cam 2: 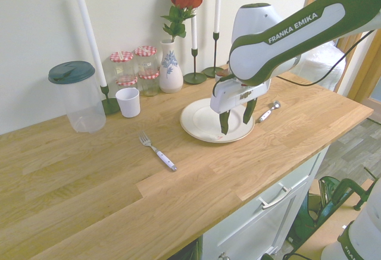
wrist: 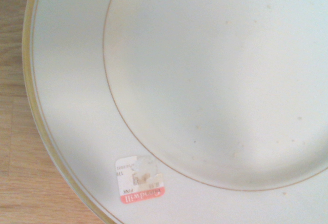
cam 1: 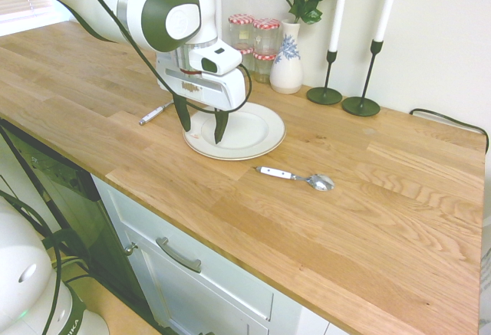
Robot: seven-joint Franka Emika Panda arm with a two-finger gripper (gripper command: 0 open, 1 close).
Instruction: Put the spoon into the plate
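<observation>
The off-white plate [cam 1: 253, 132] [cam 2: 202, 123] rests on the wooden countertop, and it fills the wrist view [wrist: 205, 80] with a small price sticker on its rim. My gripper [cam 1: 202, 126] [cam 2: 237, 119] hangs open just above the plate's front edge, with nothing between its dark fingers. The spoon [cam 1: 296, 176] [cam 2: 268, 110], white-handled with a shiny bowl, lies flat on the counter a short way beyond the plate, apart from the gripper.
A white-handled fork [cam 2: 158, 150] [cam 1: 153, 113] lies on the counter on the plate's other side. Along the wall stand a vase with a rose [cam 2: 171, 63], candlesticks [cam 1: 360, 105], jars [cam 2: 146, 69], a white cup [cam 2: 128, 102] and a lidded jug [cam 2: 76, 96].
</observation>
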